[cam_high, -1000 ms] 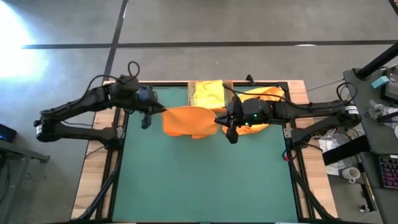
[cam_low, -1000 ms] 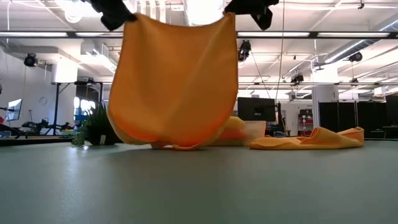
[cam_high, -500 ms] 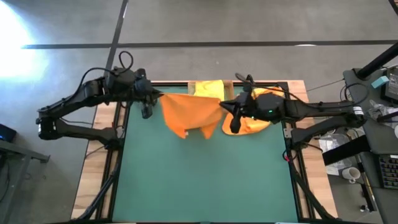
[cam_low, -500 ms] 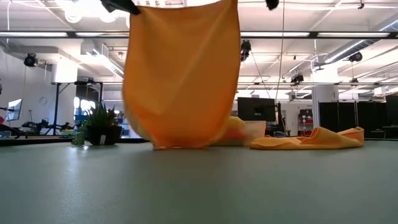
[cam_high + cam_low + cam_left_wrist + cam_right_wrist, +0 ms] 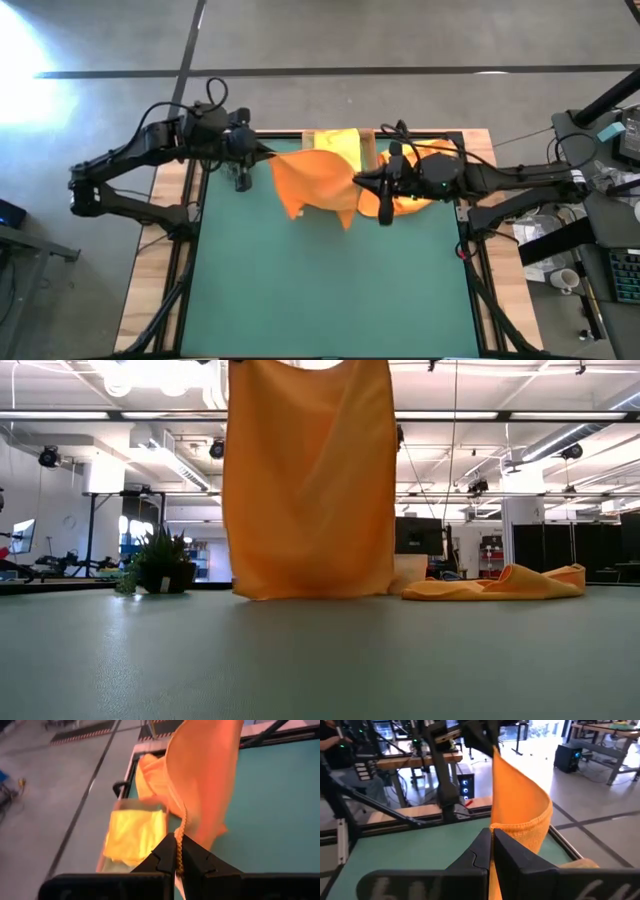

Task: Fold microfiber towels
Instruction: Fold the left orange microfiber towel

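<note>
An orange microfiber towel [image 5: 315,182] hangs as a sheet [image 5: 310,480] between my two grippers over the far part of the green mat [image 5: 330,290]. My left gripper [image 5: 265,155] is shut on its upper left corner and my right gripper [image 5: 355,180] on its upper right corner. In the low view both grippers are above the picture's top. The towel's lower edge [image 5: 310,596] hangs straight, close to the mat; whether it touches I cannot tell. A second orange towel [image 5: 425,180] lies crumpled on the mat under my right arm. A yellow towel [image 5: 340,145] lies in the tray. My left gripper pinches the towel's hemmed edge [image 5: 182,827] at an upper corner between its two fingers [image 5: 165,857], slanting down from the table's left. The cloth hangs down and away from the fingers. My right gripper pinches the other upper corner [image 5: 517,830] between its two fingers [image 5: 480,852], level, from the table's right. The top edge runs from there toward the left gripper [image 5: 485,735], and the cloth hangs below.
A shallow tan cardboard tray [image 5: 366,142] stands at the mat's far edge behind the hanging towel. The second orange towel [image 5: 500,582] lies to the right of the hanging one. The mat's near half lies bare in front.
Both grippers have risen, the left one also toward the far edge and toward the right gripper. The orange towel has been drawn up: its lower part, bunched on the mat a second ago, now hangs straight, and the sheet is narrower and flatter.
</note>
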`<state>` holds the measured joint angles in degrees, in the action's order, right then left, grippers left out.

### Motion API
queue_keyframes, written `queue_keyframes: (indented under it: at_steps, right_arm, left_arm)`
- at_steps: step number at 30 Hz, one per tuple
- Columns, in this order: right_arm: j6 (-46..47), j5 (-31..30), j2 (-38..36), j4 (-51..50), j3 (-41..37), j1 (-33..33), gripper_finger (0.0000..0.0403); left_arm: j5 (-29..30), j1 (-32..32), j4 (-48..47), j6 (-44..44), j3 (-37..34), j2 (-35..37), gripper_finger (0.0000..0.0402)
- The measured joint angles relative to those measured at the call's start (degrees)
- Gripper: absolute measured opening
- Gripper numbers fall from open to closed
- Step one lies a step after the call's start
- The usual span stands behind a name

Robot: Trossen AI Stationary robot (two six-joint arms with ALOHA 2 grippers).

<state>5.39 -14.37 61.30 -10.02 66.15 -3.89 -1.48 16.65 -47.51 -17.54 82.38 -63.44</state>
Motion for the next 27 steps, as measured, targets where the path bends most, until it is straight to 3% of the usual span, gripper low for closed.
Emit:
queue_keyframes:
  at_steps: [11,22,27]
  right_arm:
    - [-5.9,-1.2,-0.4,0.0,3.4,-0.3,0.0008]
    - [-18.8,-2.2,-0.1,0.0,3.5,2.7,0.0008]
    - [-19.0,0.6,-0.2,4.2,3.8,2.7,0.0008]
  left_arm:
    - [0.8,-0.9,-8.6,-7.2,13.8,-6.5,0.0]
    - [20.1,-0.5,-10.6,-23.4,15.1,-13.6,0.0]
    - [21.5,-0.5,-12.7,-21.2,17.4,-14.0,0.0]
